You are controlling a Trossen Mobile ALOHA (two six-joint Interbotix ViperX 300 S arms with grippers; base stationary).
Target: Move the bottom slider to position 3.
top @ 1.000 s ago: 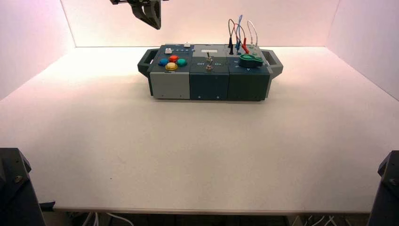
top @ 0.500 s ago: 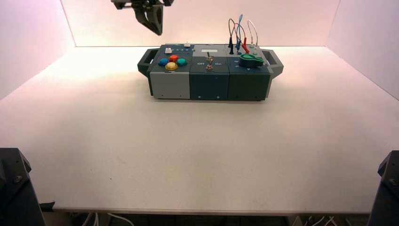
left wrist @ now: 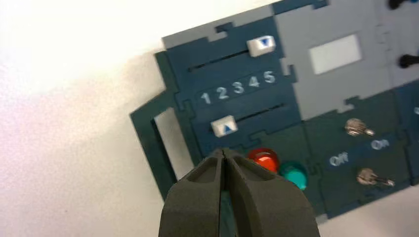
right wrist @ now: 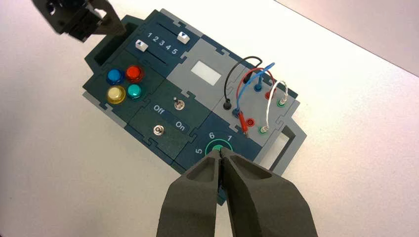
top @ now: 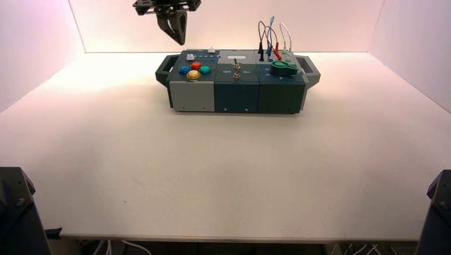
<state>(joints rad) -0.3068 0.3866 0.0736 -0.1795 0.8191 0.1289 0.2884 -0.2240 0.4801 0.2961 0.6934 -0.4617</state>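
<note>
White knob at the 1 end, left pincer closed above the box

High view: the left pincer [top: 182, 42] hangs in the air by the box's far left corner, apart from it. The bottom slider [top: 190, 57] sits on the blue-grey module, just behind the coloured buttons [top: 196, 66].

Left wrist view: the bottom slider stands by the 1, with the open run of its slot [left wrist: 262, 112] leading toward the 5. The left pincer is pressed together, with nothing seen between its tips. The step in hand looks like the approach: best come down on the knob's 1-side face, then push gently along the slot and stop level with the printed 3 [left wrist: 238, 87]. Coming in too low could brush the red button [left wrist: 264, 159]; pressing down hard could make the knob bind.

Right wrist view: the right pincer [right wrist: 220, 151] waits away from the box, also pressed together, gripping nothing.
</note>
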